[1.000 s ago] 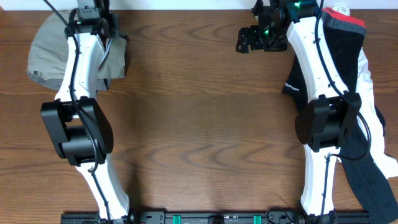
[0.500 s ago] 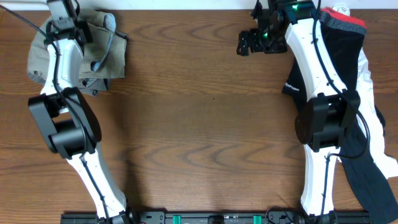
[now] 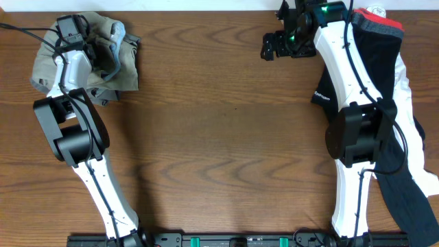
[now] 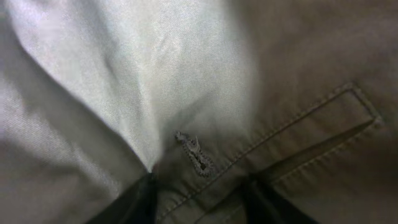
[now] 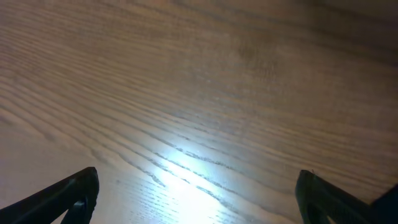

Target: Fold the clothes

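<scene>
Overhead view shows me nothing folded yet: the khaki shorts (image 3: 42, 68) lie crumpled at the far left of the counter (image 3: 226, 137), pale lining showing, and the black sportswear (image 3: 384, 55) sprawls along the right edge. My left pincer (image 4: 199, 193) is pressed into the khaki; I cannot tell whether it grips. My right pincer (image 5: 196, 199) hangs wide open over the counter.
</scene>
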`<state>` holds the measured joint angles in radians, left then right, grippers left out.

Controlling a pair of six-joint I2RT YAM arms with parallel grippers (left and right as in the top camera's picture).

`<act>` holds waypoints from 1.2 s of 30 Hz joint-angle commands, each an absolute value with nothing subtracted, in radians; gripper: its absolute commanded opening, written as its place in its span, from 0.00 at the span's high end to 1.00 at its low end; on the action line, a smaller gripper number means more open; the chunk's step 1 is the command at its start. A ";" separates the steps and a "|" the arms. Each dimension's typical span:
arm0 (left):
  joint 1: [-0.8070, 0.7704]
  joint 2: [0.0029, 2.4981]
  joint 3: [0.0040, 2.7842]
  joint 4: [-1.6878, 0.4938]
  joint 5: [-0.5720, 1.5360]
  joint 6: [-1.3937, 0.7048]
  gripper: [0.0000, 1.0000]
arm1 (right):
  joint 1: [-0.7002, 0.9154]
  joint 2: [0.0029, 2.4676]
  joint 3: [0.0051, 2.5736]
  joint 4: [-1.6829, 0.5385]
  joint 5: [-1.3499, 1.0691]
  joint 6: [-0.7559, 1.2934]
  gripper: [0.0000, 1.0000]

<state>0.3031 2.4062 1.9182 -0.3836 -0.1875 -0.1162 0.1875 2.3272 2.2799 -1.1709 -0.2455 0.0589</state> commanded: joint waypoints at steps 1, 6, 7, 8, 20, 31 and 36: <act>0.315 2.399 1.900 -0.421 -0.198 -0.136 0.47 | 0.198 2.309 2.273 -1.150 -0.241 0.044 0.01; 0.308 2.262 1.901 -0.426 -0.191 -0.136 0.32 | 0.197 2.304 2.294 -1.089 -0.244 0.043 0.01; 0.305 2.231 1.901 -0.430 -0.191 -0.136 0.28 | 0.196 2.301 2.301 -1.083 -0.244 0.043 0.01; 0.303 2.190 1.901 -0.439 -0.191 -0.136 0.26 | 0.196 2.295 2.318 -1.078 -0.244 0.034 0.01; 0.265 1.815 1.900 -0.588 -0.191 -0.136 0.02 | 0.188 2.045 2.544 -1.137 -0.232 -0.068 0.01; 0.265 1.779 1.900 -0.603 -0.191 -0.136 0.02 | 0.189 1.788 2.544 -1.142 -0.236 -0.068 0.01; 0.265 1.779 1.900 -0.603 -0.191 -0.136 0.02 | 0.189 1.762 2.544 -1.150 -0.230 -0.069 0.01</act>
<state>0.2615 1.7718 1.8965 -0.6022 -0.1867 -0.1345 0.1871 1.7470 2.5561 -1.1400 -0.2348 -0.0563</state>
